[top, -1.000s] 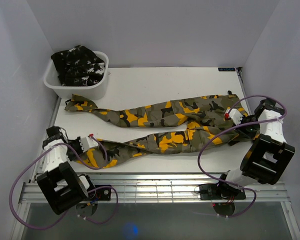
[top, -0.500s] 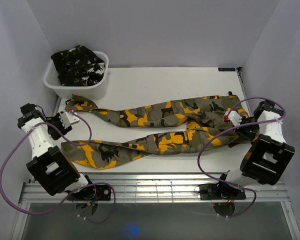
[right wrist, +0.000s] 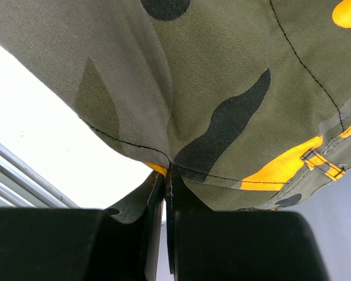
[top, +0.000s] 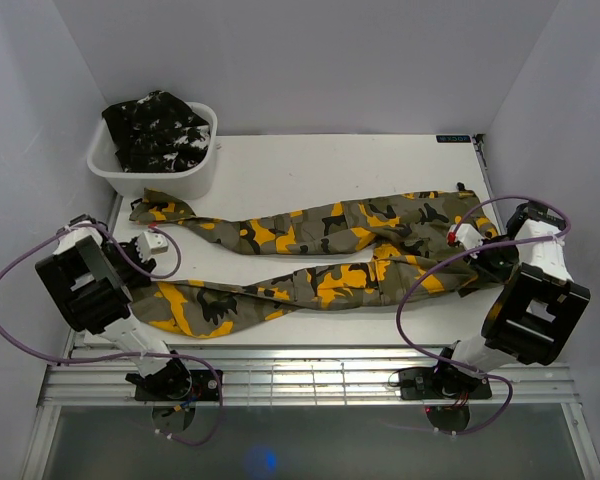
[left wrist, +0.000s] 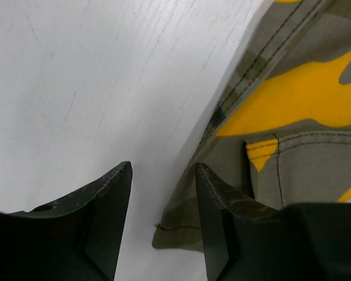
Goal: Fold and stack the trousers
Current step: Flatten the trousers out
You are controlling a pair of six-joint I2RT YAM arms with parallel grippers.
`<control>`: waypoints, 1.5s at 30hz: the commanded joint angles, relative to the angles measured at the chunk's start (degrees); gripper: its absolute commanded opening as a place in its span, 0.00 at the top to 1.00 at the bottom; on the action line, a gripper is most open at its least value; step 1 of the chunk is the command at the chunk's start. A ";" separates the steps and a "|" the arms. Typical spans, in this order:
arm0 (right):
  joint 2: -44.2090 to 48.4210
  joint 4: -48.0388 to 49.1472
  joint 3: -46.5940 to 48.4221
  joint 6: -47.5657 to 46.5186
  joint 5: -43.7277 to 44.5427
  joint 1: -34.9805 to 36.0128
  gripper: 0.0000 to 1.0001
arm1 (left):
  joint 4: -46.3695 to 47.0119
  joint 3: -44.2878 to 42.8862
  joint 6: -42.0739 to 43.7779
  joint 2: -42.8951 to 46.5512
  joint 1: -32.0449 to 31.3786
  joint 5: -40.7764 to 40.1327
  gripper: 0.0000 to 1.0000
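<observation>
The olive-grey camouflage trousers (top: 330, 240) lie spread across the table, waist to the right and both legs running left. My right gripper (top: 458, 237) is shut on the waist edge; in the right wrist view the jaws (right wrist: 167, 175) pinch a seam of the cloth (right wrist: 222, 70). My left gripper (top: 161, 240) hovers between the two leg ends, open. In the left wrist view its fingers (left wrist: 164, 175) stand apart over bare table, with a leg hem (left wrist: 304, 105) under the right finger and nothing gripped. The black white-flecked trousers (top: 158, 128) sit bunched in the tub.
The white plastic tub (top: 180, 180) stands at the back left corner, touching the far leg's end. The white table (top: 330, 165) is walled left, right and behind. A metal rail (top: 310, 375) runs along the near edge by the arm bases.
My left gripper opened and let go of the near leg's end, which now lies flat. It then moved back and left, to the back corner of the near leg's end. The right gripper has not moved.
</observation>
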State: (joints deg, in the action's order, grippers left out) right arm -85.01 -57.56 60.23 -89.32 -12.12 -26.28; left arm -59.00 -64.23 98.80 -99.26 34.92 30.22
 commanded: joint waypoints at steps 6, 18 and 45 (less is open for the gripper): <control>-0.68 -3.35 2.79 0.29 2.63 -0.26 0.92 | 8.19 4.71 -2.13 -3.04 -5.91 -3.14 0.42; -3.31 -3.87 8.06 2.48 0.17 -0.35 0.92 | 3.90 -8.85 -7.38 -3.30 -6.35 -1.83 1.00; 20.76 -6.00 -17.25 -15.80 7.02 -0.52 0.60 | -10.51 11.75 27.48 25.18 33.36 6.43 0.71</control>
State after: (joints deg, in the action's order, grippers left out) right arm -66.70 -66.89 43.66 -100.33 -10.83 -26.17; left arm -64.51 -53.69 109.27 -73.73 64.82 39.31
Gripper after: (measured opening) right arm 0.288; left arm 0.185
